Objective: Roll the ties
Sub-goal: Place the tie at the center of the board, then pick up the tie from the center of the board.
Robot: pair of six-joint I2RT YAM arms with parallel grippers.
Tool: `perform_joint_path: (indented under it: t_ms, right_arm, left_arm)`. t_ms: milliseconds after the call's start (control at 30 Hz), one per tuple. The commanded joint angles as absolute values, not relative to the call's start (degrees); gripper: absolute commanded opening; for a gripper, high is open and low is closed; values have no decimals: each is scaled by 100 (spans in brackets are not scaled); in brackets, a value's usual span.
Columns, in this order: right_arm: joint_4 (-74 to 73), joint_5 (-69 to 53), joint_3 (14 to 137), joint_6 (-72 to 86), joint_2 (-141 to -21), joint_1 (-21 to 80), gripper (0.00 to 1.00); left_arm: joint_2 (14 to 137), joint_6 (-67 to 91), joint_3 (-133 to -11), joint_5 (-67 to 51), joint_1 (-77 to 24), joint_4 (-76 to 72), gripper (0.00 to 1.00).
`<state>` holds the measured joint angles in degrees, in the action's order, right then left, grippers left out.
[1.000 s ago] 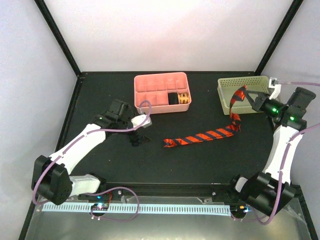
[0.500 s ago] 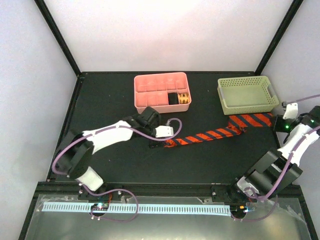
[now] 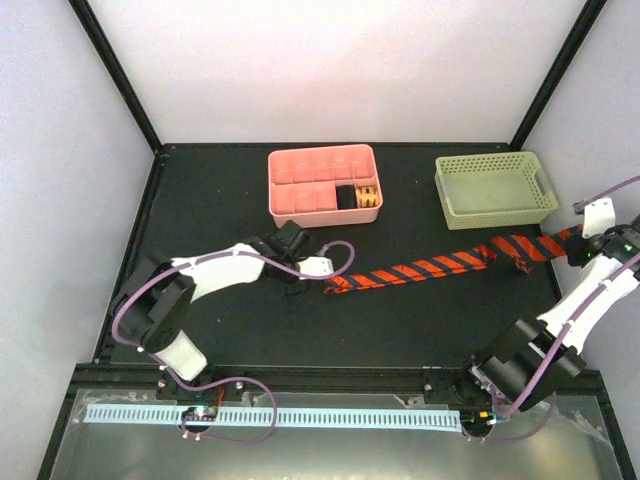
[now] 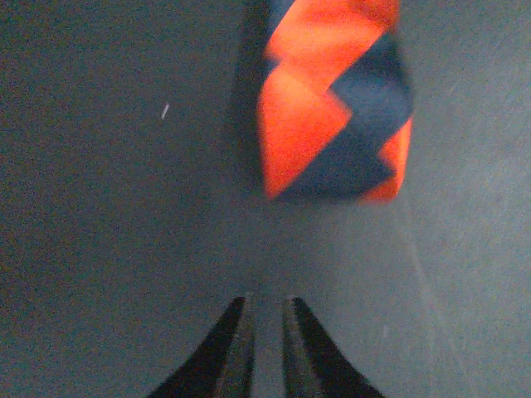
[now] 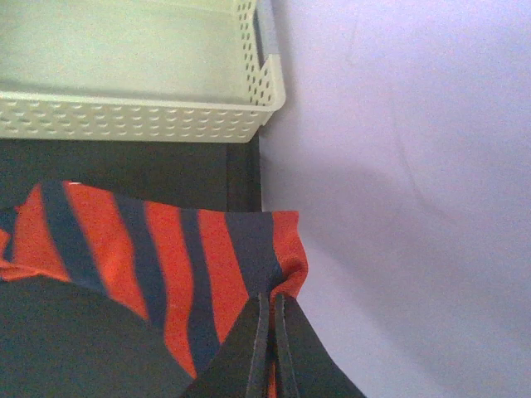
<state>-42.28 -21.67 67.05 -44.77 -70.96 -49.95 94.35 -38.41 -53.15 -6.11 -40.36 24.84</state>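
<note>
Left gripper [image 4: 265, 303] is showing its jaws nearly together, with only a thin slit of bare bench [image 3: 400, 330] between them and nothing in it. It is hovering low over the middle of the bench, left of centre, and the wrist view is showing the tie [image 4: 332, 108] lying just ahead of the fingertips and apart from them. That end is folded to a blunt tip, orange-red with navy stripes. From above, the same gripper [image 3: 298, 285] is sitting just left of the tie's left end, and whether they are touching is not showing there. The left arm is lying low, its elbe out toward the left edge and its forearm running right.

From that end the tie [image 3: 430, 268] is stretching in a nearly straight band toward the right edge, rising slightly toward the far side. Beyond it, along the far edge, a pink tray [image 3: 272, 190] is standing near the middle and a green basket [image 3: 495, 215] toward the far right corner.

At the right edge the right gripper [image 3: 583, 243] is pinching the tie's other end. Its wrist view is showing the fingers [image 5: 259, 332] closing tight on the cloth's edge, with the basket [image 5: 124, 116] just beyond and a pale wall [image 5: 398, 166] alongside. The right arm is reaching from the near right corner, out to that edge.
</note>
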Motion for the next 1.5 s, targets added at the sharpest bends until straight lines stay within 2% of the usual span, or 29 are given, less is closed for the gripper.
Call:
perform_joint_path:
  t_ms: [0, 167, 200, 267, 300, 333, 367, 467, 767, 933, 1033, 1133, 1167, 1333, 1400, 1433, 1467]
  right_arm:
    - [-4685, -2332, 6497, -5229, -6939, -4883, 7]
    - [-4797, -2345, 6099, -5291, -6784, -4581, 8]
    - [-4690, -2207, 6047, -5227, -6806, -4519, 7]
    - [-4419, -1883, 6101, -4975, -6916, -4501, 3]
    - [-4410, -1749, 6195, -4889, -7019, -4503, 2]
    - [-4469, -1667, 6321, -4846, -7114, -4507, 2]
    - [-4519, -1620, 6414, -4817, -7189, -4501, 2]
    - [-4507, -1567, 6498, -4790, -7206, -4501, 2]
    - [-4635, -1526, 6557, -4842, -7271, -4501, 4]
    - [-4755, -1644, 6557, -4863, -7375, -4484, 6]
    - [-4808, -1723, 6548, -4902, -7385, -4475, 7]
    - [-4948, -1787, 6524, -5045, -7388, -4450, 8]
    - [-5073, -1799, 6514, -5170, -7391, -4448, 10]
    - [-5260, -1827, 6340, -5598, -7323, -4439, 17]
    - [-5304, -1971, 6209, -5817, -7217, -4414, 28]
    - [-5300, -2031, 6122, -5886, -7161, -4346, 44]
    - [-5299, -2086, 6065, -5940, -7070, -4280, 55]
  left_arm:
    - [8706, -3814, -4914, -892, -3412, 2700, 8]
    - [7862, -3943, -4609, -1577, -2702, 2952, 4]
    - [7782, -4030, -4571, -1733, -2690, 3020, 15]
    - [7698, -4175, -4520, -1970, -2836, 2983, 53]
    - [7709, -4086, -4523, -1972, -2976, 2887, 65]
    - [7762, -4015, -4549, -1972, -3115, 2777, 73]
    - [7875, -3948, -4597, -1980, -3259, 2676, 77]
    - [8441, -3825, -4920, -1966, -3554, 2491, 82]
    - [9899, -3823, -6064, -1799, -4052, 2855, 82]
    - [10359, -3842, -6334, -1524, -4332, 3073, 77]
    - [10592, -3679, -6517, -1235, -4411, 3139, 69]
    - [10561, -3559, -6487, -1074, -4384, 3093, 50]
    - [10456, -3530, -6397, -1034, -4359, 3053, 41]
    - [9560, -3476, -5910, -1271, -3959, 3160, 8]
    - [9162, -3478, -5813, -1547, -3696, 3430, 2]
    - [8956, -3480, -5783, -1711, -3550, 3636, 2]
    - [8759, -3484, -5788, -1899, -3403, 3813, 2]
